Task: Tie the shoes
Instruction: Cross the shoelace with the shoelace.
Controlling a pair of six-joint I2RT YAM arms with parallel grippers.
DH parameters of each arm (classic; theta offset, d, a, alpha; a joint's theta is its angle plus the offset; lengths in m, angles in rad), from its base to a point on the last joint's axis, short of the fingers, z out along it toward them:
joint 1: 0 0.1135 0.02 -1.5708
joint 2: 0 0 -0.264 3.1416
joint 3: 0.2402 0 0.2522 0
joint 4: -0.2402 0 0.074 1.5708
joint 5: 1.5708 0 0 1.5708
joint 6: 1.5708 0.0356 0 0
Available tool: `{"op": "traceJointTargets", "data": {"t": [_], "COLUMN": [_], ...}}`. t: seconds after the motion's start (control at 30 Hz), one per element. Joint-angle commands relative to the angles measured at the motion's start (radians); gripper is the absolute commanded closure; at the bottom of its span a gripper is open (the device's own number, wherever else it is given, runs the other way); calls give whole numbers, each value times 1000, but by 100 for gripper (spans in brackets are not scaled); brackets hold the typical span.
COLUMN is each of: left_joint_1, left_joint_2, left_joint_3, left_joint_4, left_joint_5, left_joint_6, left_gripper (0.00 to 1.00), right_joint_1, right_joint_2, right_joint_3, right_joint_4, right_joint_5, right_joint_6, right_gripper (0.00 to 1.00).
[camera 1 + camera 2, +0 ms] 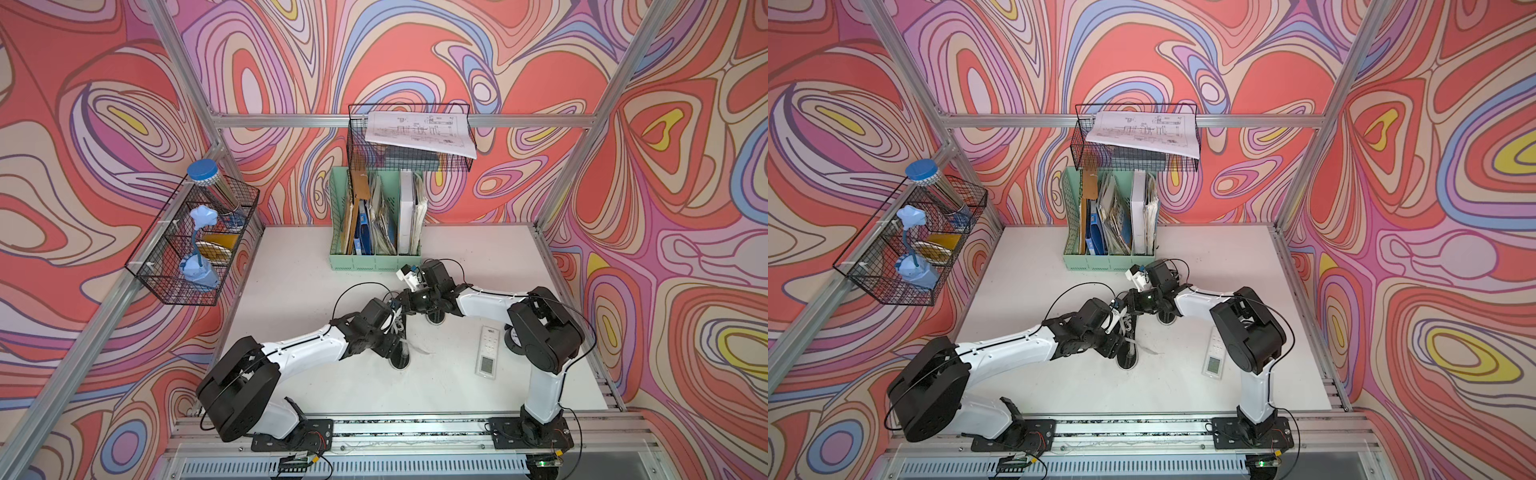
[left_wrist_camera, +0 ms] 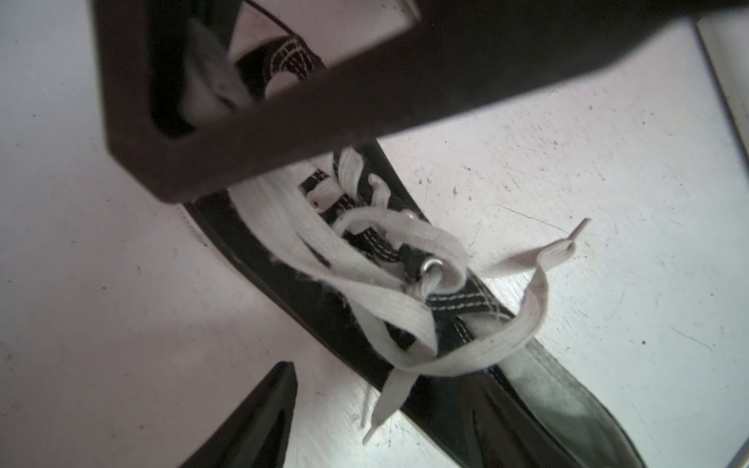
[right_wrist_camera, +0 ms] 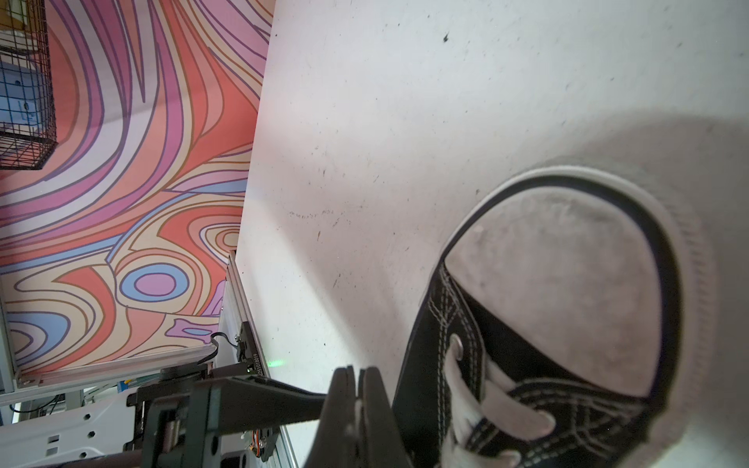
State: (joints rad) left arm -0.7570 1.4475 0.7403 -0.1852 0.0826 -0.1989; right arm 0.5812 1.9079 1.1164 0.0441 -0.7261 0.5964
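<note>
Swirling pink, red and lilac wallpaper encloses a scuffed white tabletop. On it a small black canvas low-top sneaker with white sole trim lies mid-table under the left arm. Its flat white laces are loosely crossed over the tongue, with both ends trailing onto the surface, so no bow exists yet. The left fingers stand released, spread astride that lacing, probably so a strand can pass between them before they pinch it. The right fingers are clenched flat together just beside a sneaker's eyelets. A pale sliver between them may be lace, but that cannot be told; held so, they likely anchor a loop while the other arm works. The matching second sneaker sits just beyond and to the right, half hidden under the right wrist.

Both wrists crowd the same spot, so each arm is the other's main obstacle. A white rectangular remote control lies near on the right, apart from the sneakers. A mint-green file organiser stands well behind.
</note>
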Motion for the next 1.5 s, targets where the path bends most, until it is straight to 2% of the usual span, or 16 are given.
{"op": "traceJointTargets", "data": {"t": [0.0, 0.37, 0.83, 1.13, 1.47], "left_joint_1": [20, 85, 117, 130, 135], "left_joint_2": [-12, -6, 17, 45, 39], "left_joint_3": [27, 36, 20, -2, -5], "left_joint_4": [47, 111, 189, 206, 150], "left_joint_5": [47, 167, 208, 251, 273], "left_joint_6": [-16, -62, -121, -131, -97], "left_gripper": [34, 42, 48, 35, 20], "right_joint_1": [-1, -1, -1, -1, -1], "right_joint_2": [-9, -14, -21, -18, -17], "right_joint_3": [16, 14, 16, 17, 17], "right_joint_4": [-1, 5, -2, 0, 1], "right_joint_5": [1, 1, 2, 2, 1], "right_joint_6": [-10, -2, -3, -3, -3], "right_gripper": [100, 100, 100, 100, 100]}}
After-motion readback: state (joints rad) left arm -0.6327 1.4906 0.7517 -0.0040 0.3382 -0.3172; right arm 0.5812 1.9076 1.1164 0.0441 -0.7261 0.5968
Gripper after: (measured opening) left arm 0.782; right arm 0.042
